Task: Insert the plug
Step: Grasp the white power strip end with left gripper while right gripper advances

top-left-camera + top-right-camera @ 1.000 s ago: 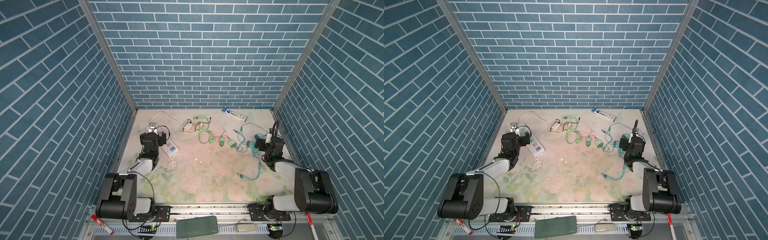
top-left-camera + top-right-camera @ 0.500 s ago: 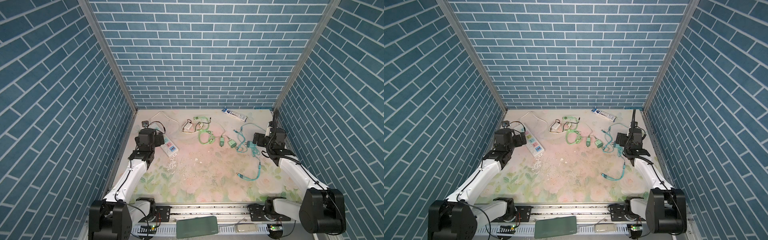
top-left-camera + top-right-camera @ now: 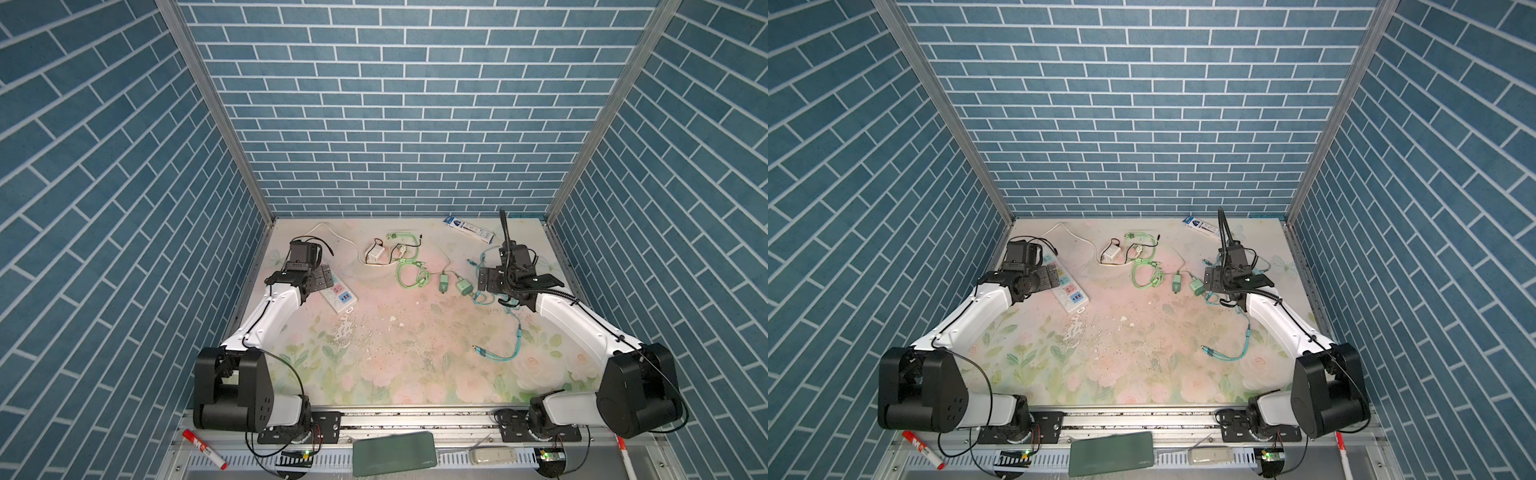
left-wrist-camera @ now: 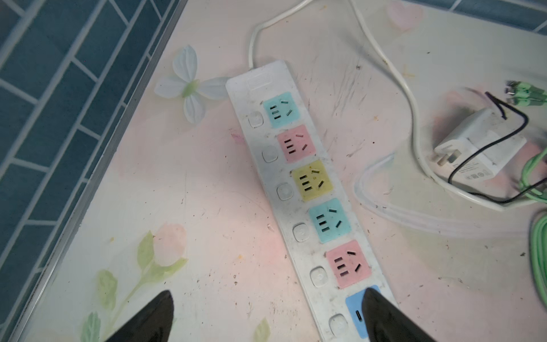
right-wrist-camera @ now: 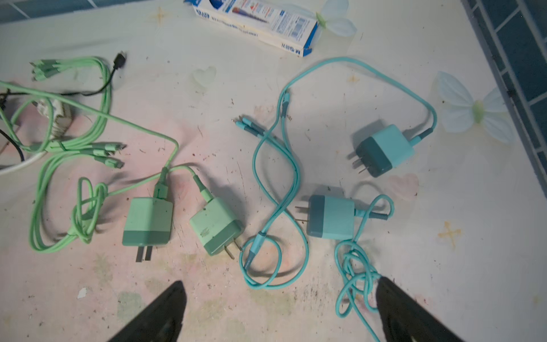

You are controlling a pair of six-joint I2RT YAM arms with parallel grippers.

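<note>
A white power strip [image 4: 307, 189] with coloured sockets lies at the table's left [image 3: 338, 295] [image 3: 1069, 286]. My left gripper [image 4: 268, 293] hovers open beside its farther part, clear of the blue socket; both top views show it [image 3: 322, 278] [image 3: 1048, 276]. Several charger plugs lie loose: two green plugs [image 5: 148, 220] [image 5: 216, 226], two teal plugs [image 5: 384, 151] [image 5: 331, 220] and a white adapter [image 4: 473, 148]. My right gripper [image 5: 281, 282] is open and empty just short of the teal plugs, right of the green plugs [image 3: 462, 286] in a top view [image 3: 488, 284].
Green cable coils [image 3: 411, 278] and a loose teal cable [image 3: 498, 353] lie on the floral table [image 3: 415, 332]. A blue-white box [image 5: 254, 23] lies at the back right. Brick walls close in three sides. A red marker [image 3: 203, 449] and a green pad [image 3: 395, 453] rest on the front rail.
Both arms have stayed stretched out over the table. The right gripper has shifted left toward the plugs. Both grippers stay open.
</note>
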